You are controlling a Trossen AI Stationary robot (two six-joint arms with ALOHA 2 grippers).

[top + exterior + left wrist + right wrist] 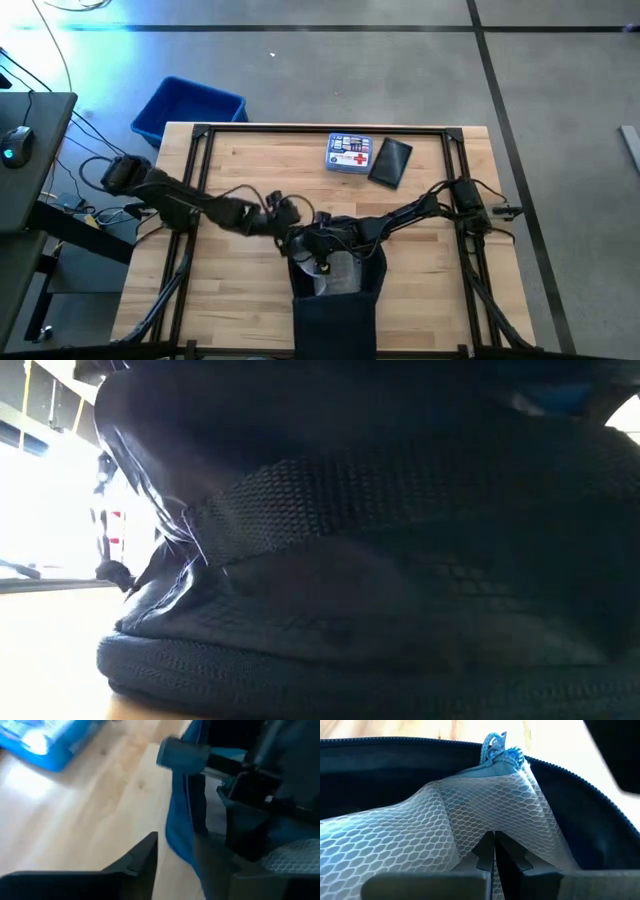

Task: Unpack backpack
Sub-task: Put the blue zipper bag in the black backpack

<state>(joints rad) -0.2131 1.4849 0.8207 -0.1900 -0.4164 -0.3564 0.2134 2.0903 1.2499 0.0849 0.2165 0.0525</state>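
Dark webbing and quilted fabric of the backpack (400, 560) fill the low view almost edge to edge, so it sits right against that camera, at the near edge of the desk (250, 170) in the middle. From above I see it lying with its mouth toward the far side, both my arms meeting over the opening.

My right tool (494, 852) is clenched, its fingers pressed together on the pale mesh lining (445, 825) just inside the zippered rim. My left tool (175, 865) is beside the mouth at the bag's edge; its fingers stand apart with the blue-lit fabric edge just by them, and I cannot tell whether they pinch it.

I judge the bag soft and floppy: it will sag and fold rather than hold its shape, and the mesh will stretch and slide. Taking the rim near the zipper looks sounder than pulling on lining alone.

The right wrist view best shows the mesh and the grip on it. The high view shows the first-aid tin (348, 154) and black pouch (390, 162) lying at the far edge of the desk, well apart from the bag, and the blue bin (188, 108) on the floor beyond the desk.
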